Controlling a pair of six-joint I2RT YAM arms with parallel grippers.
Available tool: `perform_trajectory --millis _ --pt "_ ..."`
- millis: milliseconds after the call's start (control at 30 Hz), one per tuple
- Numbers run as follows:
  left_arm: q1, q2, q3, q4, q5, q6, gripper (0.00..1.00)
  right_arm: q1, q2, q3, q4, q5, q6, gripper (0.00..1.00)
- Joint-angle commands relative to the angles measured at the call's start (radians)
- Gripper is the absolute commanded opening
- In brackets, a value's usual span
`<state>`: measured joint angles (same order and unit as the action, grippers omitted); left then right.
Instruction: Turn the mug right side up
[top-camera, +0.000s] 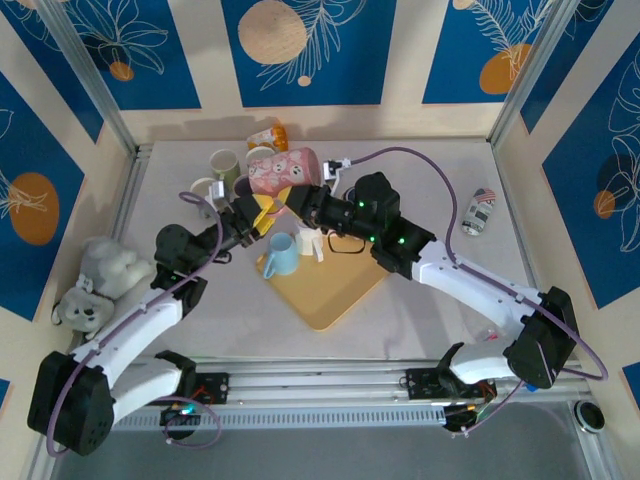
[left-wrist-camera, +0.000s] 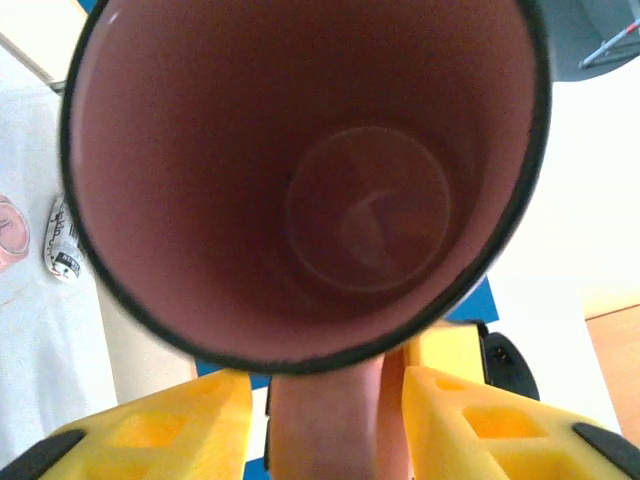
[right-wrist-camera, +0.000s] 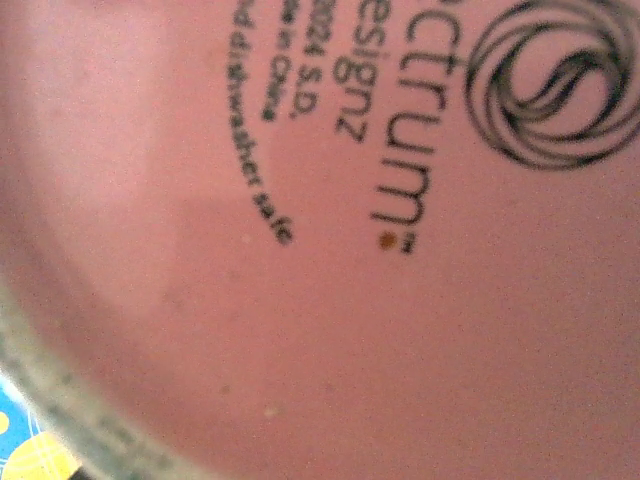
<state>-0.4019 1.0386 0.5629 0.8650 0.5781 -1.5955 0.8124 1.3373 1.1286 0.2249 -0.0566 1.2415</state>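
My left tool (top-camera: 263, 210) straddles the handle (left-wrist-camera: 330, 420) of the mug (top-camera: 285, 170). One finger (left-wrist-camera: 480, 420) lies against the handle and a sliver of gap shows at the other, so I cannot tell whether it grips. My right tool (top-camera: 303, 198) is clenched at the opposite end, hard up to the base (right-wrist-camera: 320, 240). I judge it carries the mug, which hangs on its side above the far middle of the desk (top-camera: 430, 170). The long axis runs left to right between my tools, mouth left, base right. The turn must swing the mouth upward. Just nearer stands a blue cup (top-camera: 283, 255) on the yellow tray (top-camera: 335, 295). Cream mugs (top-camera: 222, 165) crowd the far left, and open desk lies to the right.
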Motion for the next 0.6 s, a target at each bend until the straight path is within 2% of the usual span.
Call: perform_trajectory --millis 0,167,233,333,367,433,467,567 --pt "-0.011 0.012 0.029 0.080 -0.037 0.020 0.39 0.009 -0.028 0.000 0.150 0.007 -0.004 0.00" --pt "-0.014 0.043 0.060 0.110 -0.044 0.016 0.31 0.011 -0.028 -0.015 0.148 0.014 0.001 0.00" --pt "-0.018 0.054 0.074 0.120 -0.040 0.015 0.22 0.011 -0.027 -0.021 0.146 0.018 0.000 0.00" --pt "-0.021 0.061 0.093 0.112 -0.025 0.027 0.03 0.007 -0.028 -0.017 0.108 0.029 -0.006 0.00" --pt "-0.021 0.060 0.095 0.109 -0.021 0.034 0.00 0.004 -0.030 -0.014 0.089 0.034 -0.011 0.00" --pt "-0.020 0.053 0.099 0.103 -0.018 0.059 0.00 0.002 -0.042 -0.009 0.035 0.050 -0.038 0.00" --pt "-0.021 0.049 0.101 0.095 -0.018 0.073 0.00 0.001 -0.048 -0.007 0.011 0.060 -0.052 0.05" --pt "-0.021 0.030 0.124 0.031 -0.007 0.150 0.00 -0.005 -0.078 -0.007 -0.063 0.087 -0.099 0.31"
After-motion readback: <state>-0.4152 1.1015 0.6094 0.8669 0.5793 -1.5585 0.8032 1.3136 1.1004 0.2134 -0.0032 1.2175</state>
